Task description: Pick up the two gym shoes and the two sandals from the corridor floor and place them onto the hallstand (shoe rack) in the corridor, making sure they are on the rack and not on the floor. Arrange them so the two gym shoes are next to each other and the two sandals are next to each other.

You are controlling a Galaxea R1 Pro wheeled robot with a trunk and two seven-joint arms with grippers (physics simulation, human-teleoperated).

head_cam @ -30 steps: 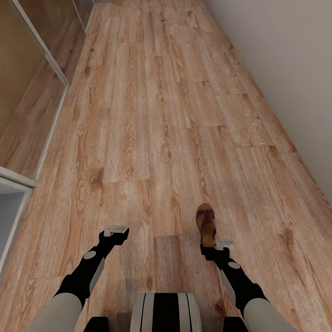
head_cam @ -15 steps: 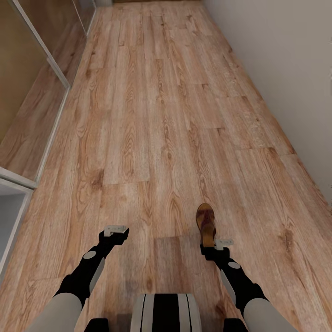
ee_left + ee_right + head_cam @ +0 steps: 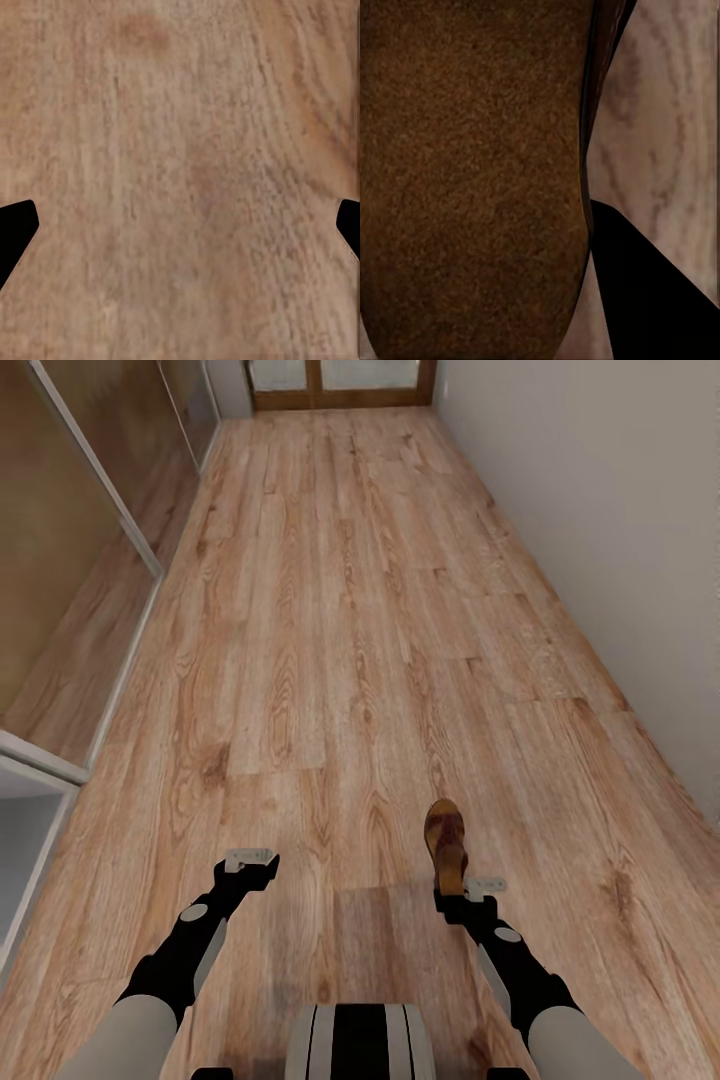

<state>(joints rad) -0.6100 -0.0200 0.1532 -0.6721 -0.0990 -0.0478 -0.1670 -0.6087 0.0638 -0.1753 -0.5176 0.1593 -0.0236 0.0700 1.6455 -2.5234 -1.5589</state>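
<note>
One dark brown sandal [image 3: 446, 847] is clamped in the right gripper [image 3: 466, 888]; the left gripper [image 3: 250, 857] is spread wide, empty, above the corridor floor [image 3: 330, 610].

1 dark brown leather sandal [image 3: 446, 848] is up off the corridor floor [image 3: 330, 660], its heel end caught in the right pincer [image 3: 458, 892] and its rounded end pointing ahead along the planks. Up close, its grainy brown surface [image 3: 472, 172] sits right against 1 black finger [image 3: 652, 300]. The floor is light brown wood with strong grain.
</note>
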